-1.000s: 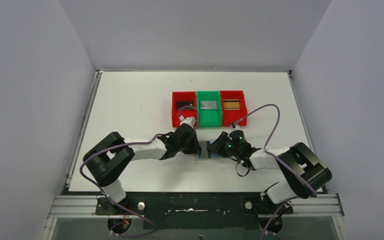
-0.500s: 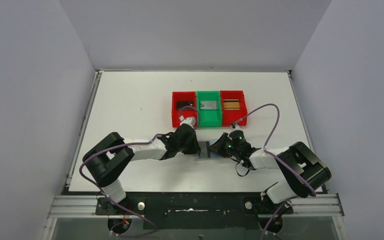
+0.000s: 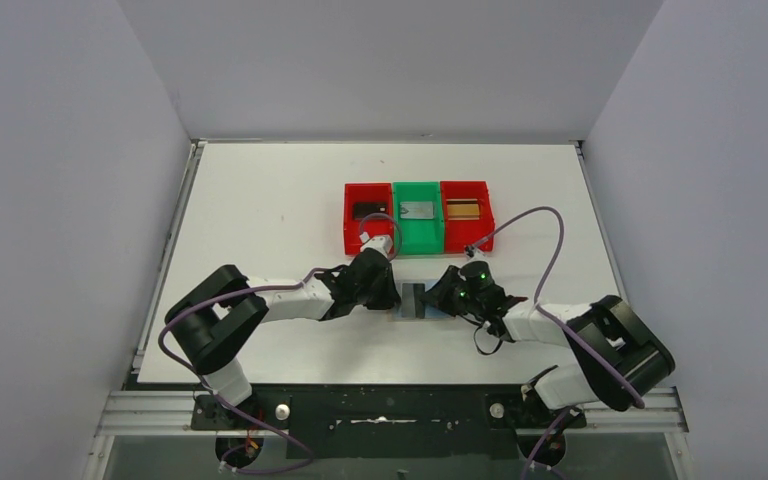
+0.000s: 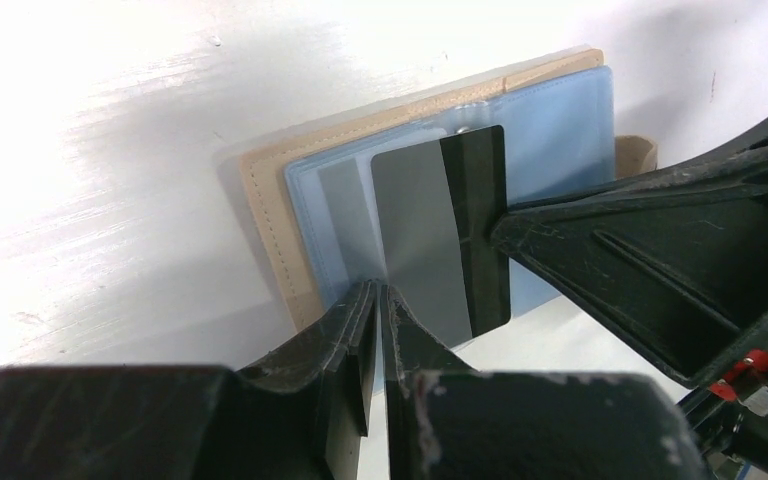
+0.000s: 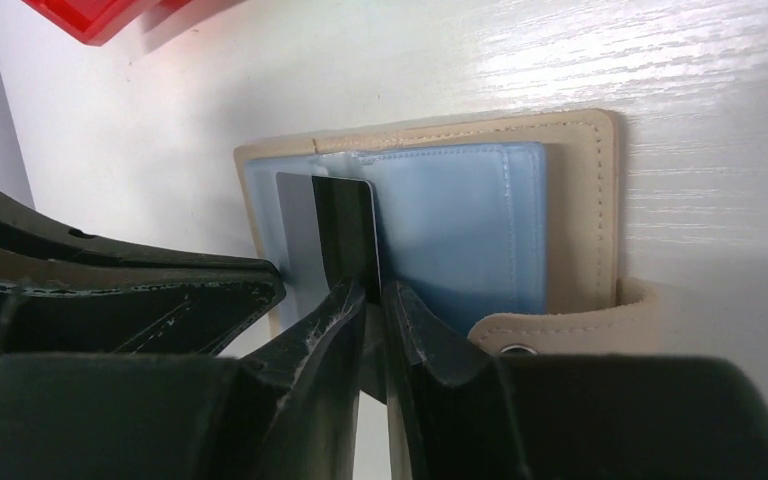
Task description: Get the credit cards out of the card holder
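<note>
Top external: card holder lies on the table between my left gripper and right gripper; only this view shows the three bins behind. Left wrist: left fingers pinched tight on credit card's edge; grey-and-dark credit card juts out. Right wrist: right fingers narrow, nipping that card's edge.

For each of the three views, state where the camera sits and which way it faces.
Top external: above and behind the robot, facing down at the table; left arm and right arm show.
Left wrist: on the left arm, facing the card holder; left gripper shows below.
Right wrist: opposite side, facing the card holder; right gripper shows.
Shared: both wrist views show the credit card.
</note>
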